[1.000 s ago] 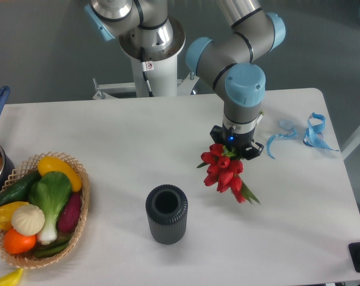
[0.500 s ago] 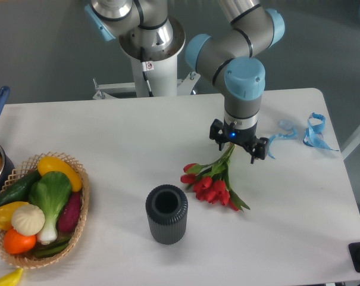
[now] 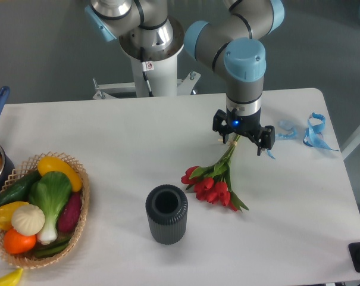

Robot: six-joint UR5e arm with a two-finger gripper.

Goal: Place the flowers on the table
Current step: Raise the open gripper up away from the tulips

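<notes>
Seemingly the job is all but finished: starting from the left edge of the worktop (image 3: 108,131), a basket of vegetables (image 3: 40,208) sits untouched, a black vase (image 3: 166,213) stands near the middle toward the front edge, and just right of it the flowers (image 3: 212,185) lie flat on the white surface. Further right, toward the back edge, the tool (image 3: 243,134) hangs over the stem ends with its fingers spread and gripping nothing, so only pulling clear looks left.
</notes>
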